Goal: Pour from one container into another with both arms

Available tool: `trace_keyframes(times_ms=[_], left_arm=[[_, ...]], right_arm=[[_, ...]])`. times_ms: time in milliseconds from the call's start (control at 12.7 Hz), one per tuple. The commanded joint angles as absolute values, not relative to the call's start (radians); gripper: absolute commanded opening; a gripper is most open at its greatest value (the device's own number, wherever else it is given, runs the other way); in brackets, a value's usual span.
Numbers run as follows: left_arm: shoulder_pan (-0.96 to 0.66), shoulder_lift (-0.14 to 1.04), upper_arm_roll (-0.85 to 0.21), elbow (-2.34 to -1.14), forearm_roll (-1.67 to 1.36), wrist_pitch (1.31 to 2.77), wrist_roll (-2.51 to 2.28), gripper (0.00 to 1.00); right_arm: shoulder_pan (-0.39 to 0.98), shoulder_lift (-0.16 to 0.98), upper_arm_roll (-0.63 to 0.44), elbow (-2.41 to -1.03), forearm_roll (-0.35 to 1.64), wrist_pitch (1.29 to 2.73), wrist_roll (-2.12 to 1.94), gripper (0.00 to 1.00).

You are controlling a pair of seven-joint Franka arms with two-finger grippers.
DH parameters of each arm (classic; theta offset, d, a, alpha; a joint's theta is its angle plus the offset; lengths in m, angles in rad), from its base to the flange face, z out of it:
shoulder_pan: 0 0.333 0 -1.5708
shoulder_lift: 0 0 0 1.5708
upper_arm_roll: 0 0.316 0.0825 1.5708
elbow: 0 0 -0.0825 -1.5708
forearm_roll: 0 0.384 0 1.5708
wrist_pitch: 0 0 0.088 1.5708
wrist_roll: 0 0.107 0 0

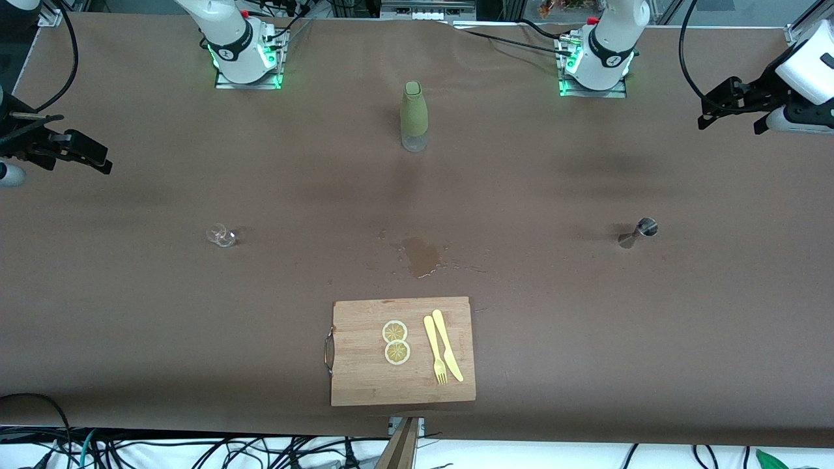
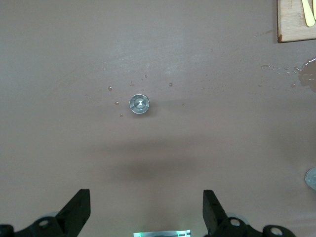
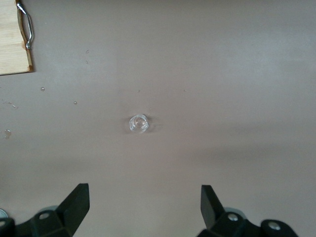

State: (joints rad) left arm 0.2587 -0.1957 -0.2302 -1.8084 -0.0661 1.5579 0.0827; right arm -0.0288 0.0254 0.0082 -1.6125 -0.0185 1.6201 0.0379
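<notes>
A small clear glass [image 1: 221,235] [image 3: 138,123] stands on the brown table toward the right arm's end. A metal jigger [image 1: 638,232] [image 2: 139,103] stands toward the left arm's end, ringed by a few droplets. A bottle in a green sleeve [image 1: 413,117] stands upright between the two arm bases. My left gripper [image 1: 730,117] [image 2: 146,207] hovers open and empty over the table's end, the jigger well ahead of its fingers. At the other end my right gripper [image 1: 91,156] [image 3: 144,202] hangs open and empty too, with the glass in front of it.
A wooden cutting board [image 1: 365,371] [image 2: 294,24] [image 3: 11,44] with a metal handle lies near the front edge. It carries two lemon slices [image 1: 395,342], a yellow fork [image 1: 434,348] and a knife [image 1: 447,344]. A wet spill [image 1: 422,256] darkens the table just past the board.
</notes>
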Motion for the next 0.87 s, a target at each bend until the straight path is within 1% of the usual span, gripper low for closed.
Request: trace_keyframes(times_ms=[0, 789], left_arm=[[0.264, -0.209, -0.241, -1.815, -0.078, 1.568, 0.072, 1.00], [0.264, -0.210, -0.235, -1.819, -0.084, 1.586, 0.075, 1.00]], right_arm=[[-0.026, 0.017, 0.009, -1.608, -0.018, 1.615, 0.051, 1.00], [-0.026, 0.017, 0.009, -1.609, -0.020, 1.615, 0.051, 1.00]])
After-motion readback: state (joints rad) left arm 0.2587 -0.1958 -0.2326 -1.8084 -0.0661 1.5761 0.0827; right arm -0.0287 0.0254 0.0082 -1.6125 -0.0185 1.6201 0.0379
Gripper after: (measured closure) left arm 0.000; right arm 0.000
